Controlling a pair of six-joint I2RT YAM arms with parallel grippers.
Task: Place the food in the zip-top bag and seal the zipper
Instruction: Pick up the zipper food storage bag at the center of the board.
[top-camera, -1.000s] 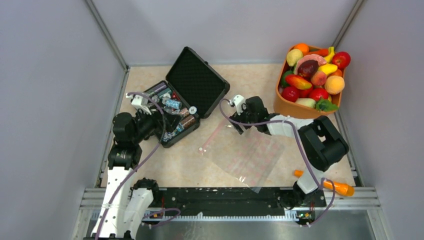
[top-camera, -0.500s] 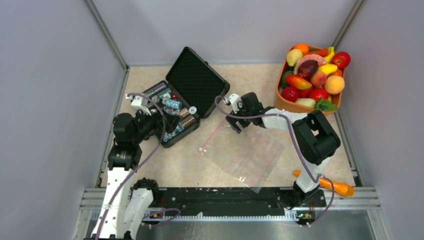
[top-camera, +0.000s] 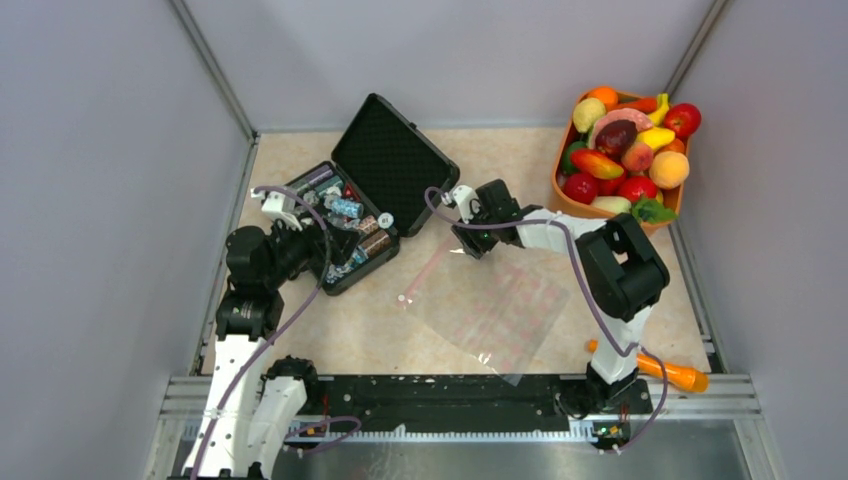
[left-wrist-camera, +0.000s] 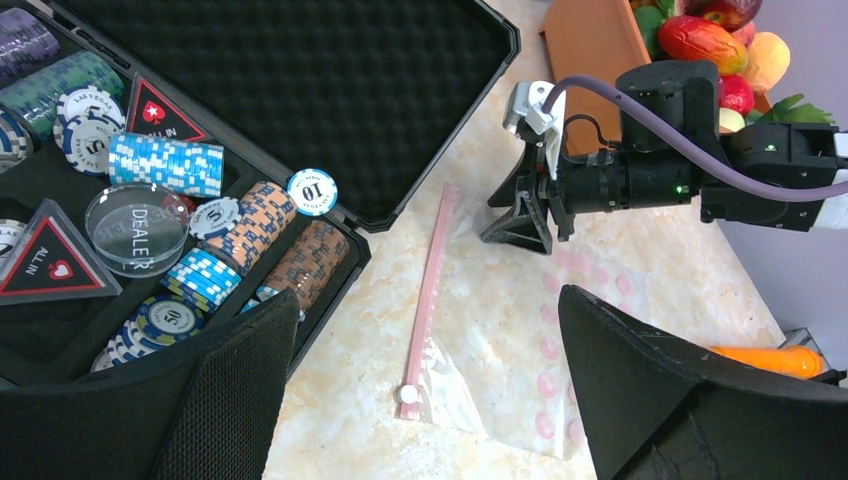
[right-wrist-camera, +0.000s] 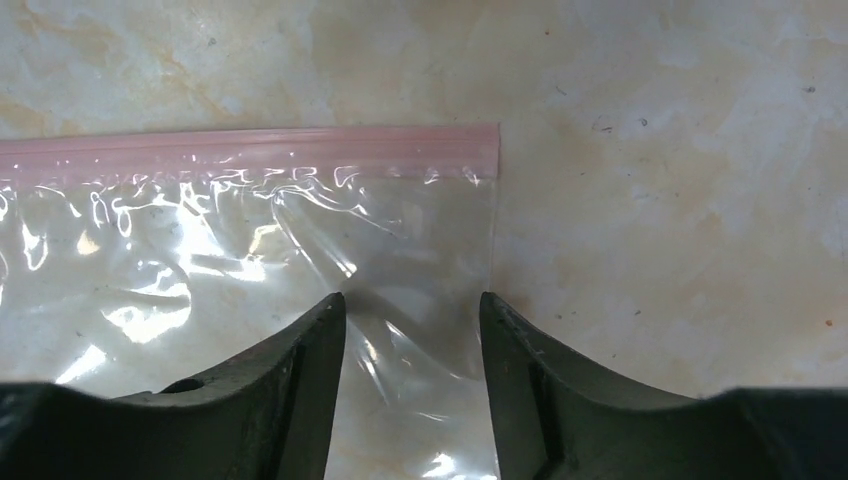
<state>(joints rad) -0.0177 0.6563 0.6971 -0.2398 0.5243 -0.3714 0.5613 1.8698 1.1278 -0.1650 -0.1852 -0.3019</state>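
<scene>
The table (top-camera: 400, 330) carries an open black case (top-camera: 395, 160) at 10 o'clock, its tray full of poker chips (left-wrist-camera: 165, 165), and at 2 o'clock an orange bin (top-camera: 578, 213) heaped with the food (top-camera: 630, 150), none of it bagged yet. The bag (top-camera: 500, 310) lies flat and empty at the centre, running toward 5 o'clock, its mouth turned to 10 o'clock. The right gripper (top-camera: 470, 245) is down at the bag's 12 o'clock corner; in its wrist view the jaws stand part-way apart astride the clear film just under the end of the zipper (right-wrist-camera: 250, 145), not yet pinched on it, probably to lift one lip so the mouth gapes. The left gripper (left-wrist-camera: 428, 298) hangs over the case's tray with jaws wide apart and empty, aimed at the zipper's other end, likely to hold that side. The case lid stands just beside the mouth and may crowd both arms. A carrot stick (top-camera: 672, 374) lies at 4 o'clock, clear of the work.
</scene>
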